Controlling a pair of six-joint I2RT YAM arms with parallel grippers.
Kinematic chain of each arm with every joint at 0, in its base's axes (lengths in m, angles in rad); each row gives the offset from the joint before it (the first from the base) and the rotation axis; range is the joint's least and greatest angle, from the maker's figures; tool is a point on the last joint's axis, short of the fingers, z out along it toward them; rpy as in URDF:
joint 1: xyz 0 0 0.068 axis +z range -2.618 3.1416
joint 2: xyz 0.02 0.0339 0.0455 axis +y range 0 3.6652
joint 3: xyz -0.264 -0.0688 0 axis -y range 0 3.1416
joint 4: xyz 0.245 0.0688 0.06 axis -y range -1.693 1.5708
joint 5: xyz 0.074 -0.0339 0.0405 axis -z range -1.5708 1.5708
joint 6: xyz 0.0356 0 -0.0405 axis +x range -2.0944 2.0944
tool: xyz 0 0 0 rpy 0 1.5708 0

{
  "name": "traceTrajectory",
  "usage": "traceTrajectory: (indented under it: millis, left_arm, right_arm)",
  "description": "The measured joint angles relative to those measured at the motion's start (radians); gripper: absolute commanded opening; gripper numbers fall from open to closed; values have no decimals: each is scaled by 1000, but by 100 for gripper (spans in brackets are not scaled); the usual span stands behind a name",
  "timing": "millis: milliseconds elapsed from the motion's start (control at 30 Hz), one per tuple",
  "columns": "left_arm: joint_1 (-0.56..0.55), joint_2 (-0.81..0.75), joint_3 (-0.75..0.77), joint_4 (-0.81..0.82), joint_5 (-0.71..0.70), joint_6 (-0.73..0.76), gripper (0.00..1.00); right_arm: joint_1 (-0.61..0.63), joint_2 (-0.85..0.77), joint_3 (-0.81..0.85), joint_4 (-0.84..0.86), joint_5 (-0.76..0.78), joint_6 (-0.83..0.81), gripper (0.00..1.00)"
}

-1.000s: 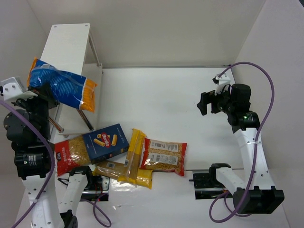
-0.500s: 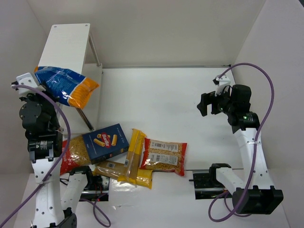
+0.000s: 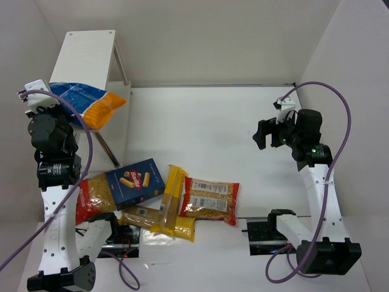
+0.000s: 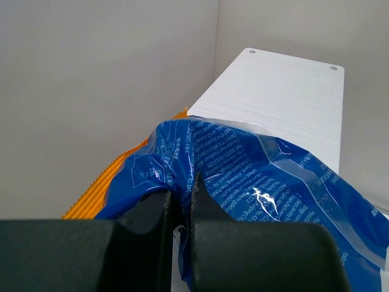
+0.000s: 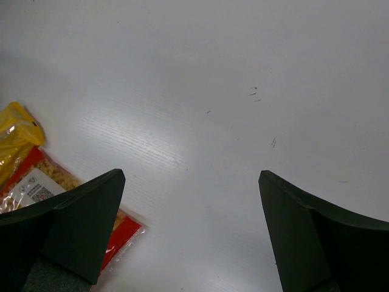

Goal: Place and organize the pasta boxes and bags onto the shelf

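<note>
Top external view: the left gripper [image 3: 44, 97] is clamped on the left end of the crinkly blue bag with orange end [image 3: 82, 102] and holds it resting on the near part of the top of the tall narrow shelf of pale board tiers [image 3: 88, 52]. The bag's long axis runs left to right, with the orange end to the right. The rest of the top board lies just far of it. The right gripper [image 3: 265, 132] is spread wide and empty, well apart at the right, so the left arm is much nearer. The flat dark-blue carton [image 3: 137, 180] lies on the white table [image 3: 200, 121], near-left. Left wrist view: the fingers [image 4: 146, 213] are pressed together on a fold of the bag, and the board is straight beyond. Judgement: the next move is to let go of it where it lies on the board. Right wrist view: the jaws stand wide over bare table, with a red-trimmed clear bag of yellow pasta [image 5: 36, 182] off to the left.
</note>
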Motion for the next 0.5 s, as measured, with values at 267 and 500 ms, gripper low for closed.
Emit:
traceTrajectory:
  millis: [267, 500]
  left_arm:
    - [4, 9, 0, 0, -32, 7, 3]
    - [13, 82, 49, -29, -28, 33, 21]
  right_arm:
    - [0, 0, 0, 0, -3, 0, 100]
    - [0, 0, -15, 0, -13, 0, 100]
